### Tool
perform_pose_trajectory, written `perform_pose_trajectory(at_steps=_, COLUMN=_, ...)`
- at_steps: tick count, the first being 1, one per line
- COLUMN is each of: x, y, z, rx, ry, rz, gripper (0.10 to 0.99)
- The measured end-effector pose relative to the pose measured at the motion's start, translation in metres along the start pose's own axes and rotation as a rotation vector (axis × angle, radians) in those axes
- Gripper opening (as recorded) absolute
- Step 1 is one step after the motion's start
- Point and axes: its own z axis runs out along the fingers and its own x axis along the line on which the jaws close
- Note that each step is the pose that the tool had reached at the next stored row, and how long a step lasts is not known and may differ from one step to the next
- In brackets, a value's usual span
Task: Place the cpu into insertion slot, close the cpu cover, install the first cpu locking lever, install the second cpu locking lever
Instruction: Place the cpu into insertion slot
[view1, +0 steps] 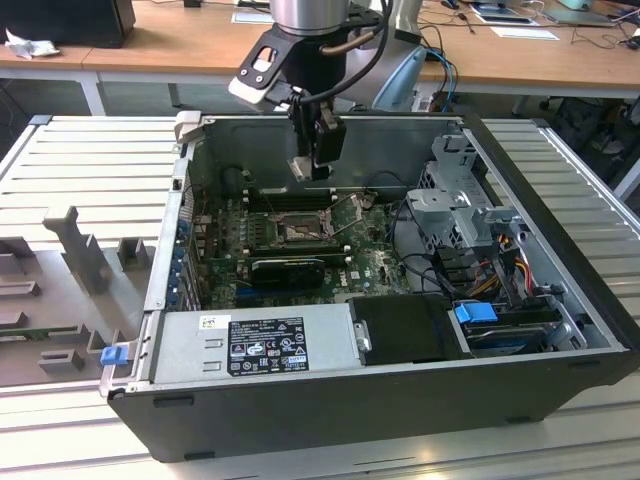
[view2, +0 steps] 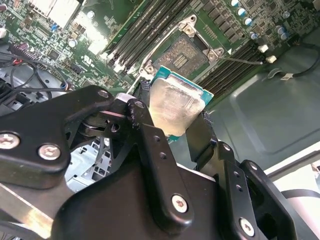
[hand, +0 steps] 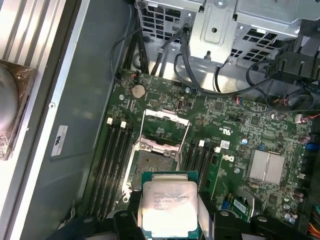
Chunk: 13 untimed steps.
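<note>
Exterior view, from its left: grey moulded plastic fixture (view1: 70, 265) lying on the ribbed metal table (view1: 100, 170), beside the open black computer case (view1: 400, 400). Near mid-case, hanging above the green circuit board (view1: 370, 250): black two-finger gripper (view1: 318, 170), fingers narrowed onto opposite edges of the small flat square silver-topped cpu (view1: 303, 167). Same grip seen in both wrist views, cpu clear of the board, not seated. In the first wrist view, just beyond the held chip: square dark-framed insertion slot (hand: 150, 165), pin field bare. Thin dark-silver metal cpu cover (hand: 167, 117) swung up on its hinge, open. Towards the exterior view's right: grey perforated metal drive cage (view1: 460, 205), bundled cables (view1: 500, 255) beside it.
</note>
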Motion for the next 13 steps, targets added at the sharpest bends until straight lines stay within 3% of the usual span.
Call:
perform_pose_trajectory(at_steps=8, x=-0.0002, y=-0.0008, z=0.0094, rx=0.003, ry=0.0006, rz=0.001, gripper=0.529)
perform_pose_trajectory(at_steps=13, x=-0.0004, y=-0.0017, z=0.0195, rx=0.005, ry=0.0012, rz=0.001, gripper=0.529)
